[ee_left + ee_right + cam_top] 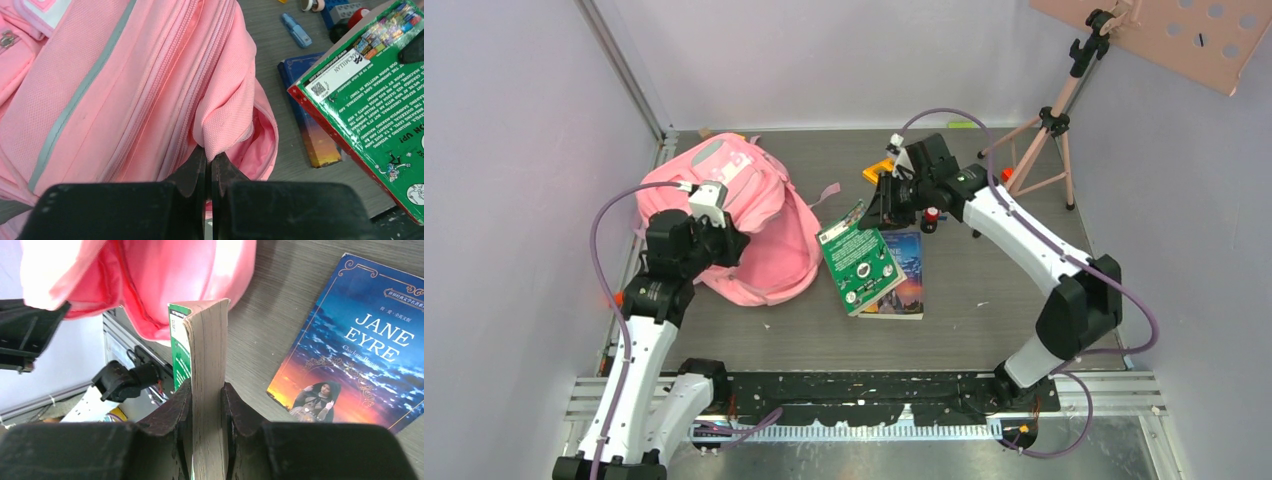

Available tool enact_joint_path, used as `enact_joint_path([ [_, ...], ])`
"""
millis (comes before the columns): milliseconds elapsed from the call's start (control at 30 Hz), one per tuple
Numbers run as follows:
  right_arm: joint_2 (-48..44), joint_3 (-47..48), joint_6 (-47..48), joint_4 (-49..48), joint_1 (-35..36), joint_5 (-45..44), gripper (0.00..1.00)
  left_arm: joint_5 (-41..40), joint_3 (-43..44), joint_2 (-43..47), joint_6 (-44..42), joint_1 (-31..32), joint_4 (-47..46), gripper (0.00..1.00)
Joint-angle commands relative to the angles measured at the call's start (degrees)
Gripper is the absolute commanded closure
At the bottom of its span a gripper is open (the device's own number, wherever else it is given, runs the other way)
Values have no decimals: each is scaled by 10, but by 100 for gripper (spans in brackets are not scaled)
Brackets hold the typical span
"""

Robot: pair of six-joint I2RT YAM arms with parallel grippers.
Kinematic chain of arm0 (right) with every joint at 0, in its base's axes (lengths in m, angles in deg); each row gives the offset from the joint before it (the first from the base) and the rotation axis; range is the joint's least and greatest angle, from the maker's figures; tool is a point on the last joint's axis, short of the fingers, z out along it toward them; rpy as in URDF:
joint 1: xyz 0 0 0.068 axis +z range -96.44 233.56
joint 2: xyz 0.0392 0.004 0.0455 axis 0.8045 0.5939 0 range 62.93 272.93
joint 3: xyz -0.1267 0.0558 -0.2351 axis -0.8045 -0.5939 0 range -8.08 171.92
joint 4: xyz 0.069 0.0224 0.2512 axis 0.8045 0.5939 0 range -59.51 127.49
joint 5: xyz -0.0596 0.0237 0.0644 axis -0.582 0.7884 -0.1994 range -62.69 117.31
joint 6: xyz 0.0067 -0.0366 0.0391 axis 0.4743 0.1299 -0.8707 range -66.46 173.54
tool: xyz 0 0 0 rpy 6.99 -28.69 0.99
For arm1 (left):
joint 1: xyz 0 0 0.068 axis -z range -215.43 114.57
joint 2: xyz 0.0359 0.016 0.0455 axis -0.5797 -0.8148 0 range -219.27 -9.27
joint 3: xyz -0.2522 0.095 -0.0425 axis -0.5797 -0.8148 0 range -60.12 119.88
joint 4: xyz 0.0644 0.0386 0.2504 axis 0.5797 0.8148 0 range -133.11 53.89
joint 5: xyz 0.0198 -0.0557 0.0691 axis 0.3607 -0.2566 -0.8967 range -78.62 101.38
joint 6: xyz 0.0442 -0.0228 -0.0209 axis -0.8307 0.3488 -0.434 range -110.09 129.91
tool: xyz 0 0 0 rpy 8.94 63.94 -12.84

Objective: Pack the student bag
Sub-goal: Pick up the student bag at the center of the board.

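The student bag (742, 215) lies at the far left corner of the bench (984, 320), along the left edge. Its grey-green panel and white-and-pink patch point toward the far edge, and its open mouth faces the middle of the bench. The left jaws are shut tight on a fold of pink fabric at the rim of that mouth, and the left wrist view shows the pink lining just beyond the pinch. The left arm (659, 300) reaches in from the near left corner and lies over the bag's near side.

Just to the right of the bag, a green book (859, 258) hangs tilted above the bench. The right jaws clamp its far end, squeezing the page block from both sides. In the right wrist view its free end points at the pink mouth and stands close to it; I cannot tell whether they touch. From above, the green book overlaps a blue book (906, 285) titled Jane Eyre, which lies flat near the middle of the bench.

The right arm (1024, 235) stretches from the near right corner toward the far edge. Beyond its wrist an orange item (876, 171) sits near the far edge. A pink tripod (1046, 140) stands at the far right corner.
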Motion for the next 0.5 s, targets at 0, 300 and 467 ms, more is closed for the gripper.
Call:
enact_joint_path([
  [0, -61, -23, -75, -63, 3, -4, 100, 122, 29, 10, 46, 3, -97, 100],
  [300, -37, -111, -239, -295, 41, -31, 99, 199, 42, -1, 59, 14, -111, 100],
  [467, 15, -123, -298, -377, 70, -54, 100, 222, 45, -4, 66, 16, -111, 100],
])
